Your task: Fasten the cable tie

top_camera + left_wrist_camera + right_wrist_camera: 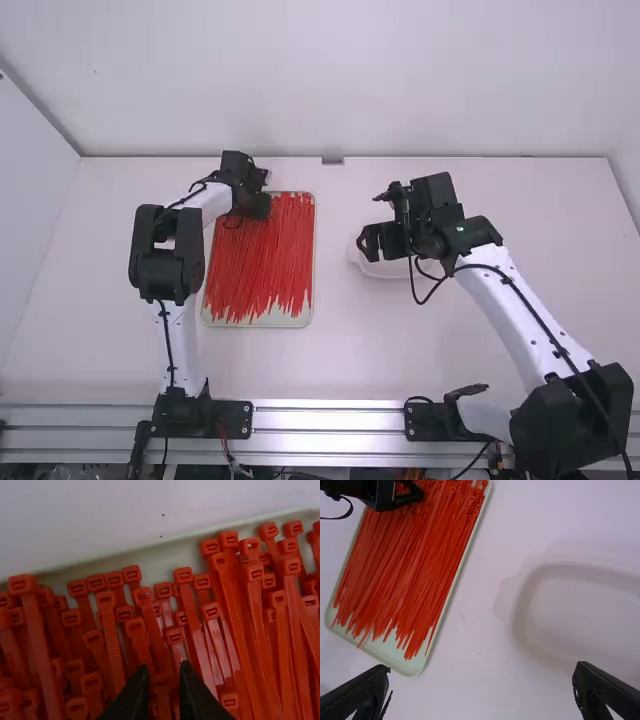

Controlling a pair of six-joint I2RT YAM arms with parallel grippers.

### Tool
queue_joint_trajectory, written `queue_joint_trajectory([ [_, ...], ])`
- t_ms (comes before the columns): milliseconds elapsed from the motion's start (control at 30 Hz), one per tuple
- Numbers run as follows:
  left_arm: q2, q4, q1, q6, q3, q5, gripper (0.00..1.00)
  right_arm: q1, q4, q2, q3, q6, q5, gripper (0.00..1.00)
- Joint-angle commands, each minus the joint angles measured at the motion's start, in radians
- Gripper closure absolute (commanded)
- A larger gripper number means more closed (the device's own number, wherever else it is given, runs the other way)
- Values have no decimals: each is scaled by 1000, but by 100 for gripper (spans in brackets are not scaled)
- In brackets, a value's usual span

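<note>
**Tie pickup: claw positions**

One tray point(258, 322), left of the worktop's centre, carries red cable ties point(265, 250), too many to count. One pale dish point(530, 575) lies beside it. The right claw point(480, 695) hangs above the dish, spread wide, likely waiting. At the tray's far end the left claw point(163, 666), narrowly parted, sits among the tie heads, probably to select one.

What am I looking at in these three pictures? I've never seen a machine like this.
It is a robot with two white arms, a left arm and a right arm, at a white table. One picture looks down from above and behind them; the other two come from small cameras on each wrist. A pale tray holds a heap of red cable ties. The left hand is down among the ties' heads at the tray's far end; whether it grips one I cannot tell. The right hand hangs open above an empty white tub, holding nothing.
</note>
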Motion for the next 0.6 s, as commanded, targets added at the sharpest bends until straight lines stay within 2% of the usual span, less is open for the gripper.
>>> queue_joint_trajectory([
  [0,9,-7,-7,-3,13,-27,82,-3,1,-16,-5,0,-6,2],
  [567,9,-22,-7,1,13,-34,84,-11,7,-16,-5,2,-6,2],
])
